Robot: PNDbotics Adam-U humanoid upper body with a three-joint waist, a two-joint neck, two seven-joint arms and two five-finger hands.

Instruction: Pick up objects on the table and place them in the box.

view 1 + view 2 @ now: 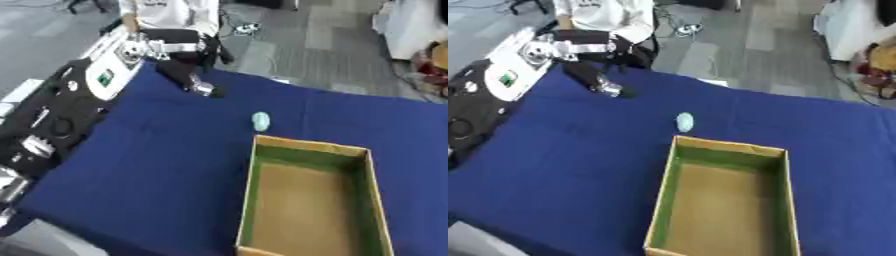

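One open cardboard box [367,165], green-lined inside, nearest on the blue tablecloth [149,165]. Just beyond its far left corner, one small pale green object [261,120], lying apart from the rim. Farther back at the cloth's far left edge, left hand [199,86] hovering, dark and silver; fingers too blurred to tell open or closed. Right hand nowhere visible.

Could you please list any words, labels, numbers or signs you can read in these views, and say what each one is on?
No text can be read.
White device at the table's far left: a small green patch, too blurred to read.
Cardboard box: no printing shows.
Small pale object on the blue cloth: no marking shows.
Robot's left hand: no lettering shows.
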